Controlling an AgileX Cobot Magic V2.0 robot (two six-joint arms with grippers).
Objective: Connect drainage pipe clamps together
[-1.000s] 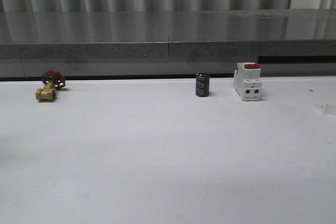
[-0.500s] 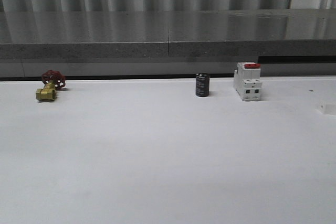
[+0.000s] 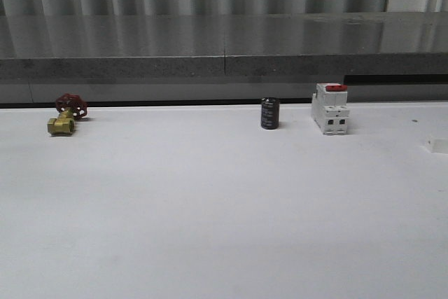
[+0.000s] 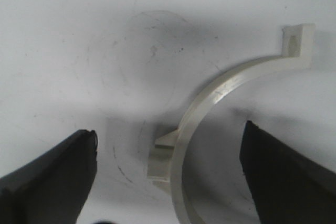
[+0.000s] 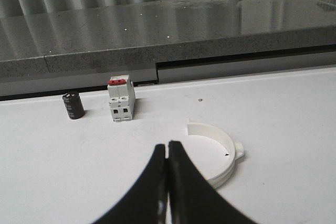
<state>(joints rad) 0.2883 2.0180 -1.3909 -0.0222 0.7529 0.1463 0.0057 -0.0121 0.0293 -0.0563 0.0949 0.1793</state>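
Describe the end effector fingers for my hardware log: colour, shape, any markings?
The left end effector has dark, near-black fingers with angular, wedge-like tips. The right end effector has black fingers tapering to narrow, slightly curved tips. No markings, cables or labels are visible.

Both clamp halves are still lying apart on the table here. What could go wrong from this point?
The left gripper has its jaws open around one clamp half lying flat; closing on the thin arc could make it slip or tilt. The right gripper has its jaws shut well above the level of the other clamp half, so it must open first or may push the piece away.
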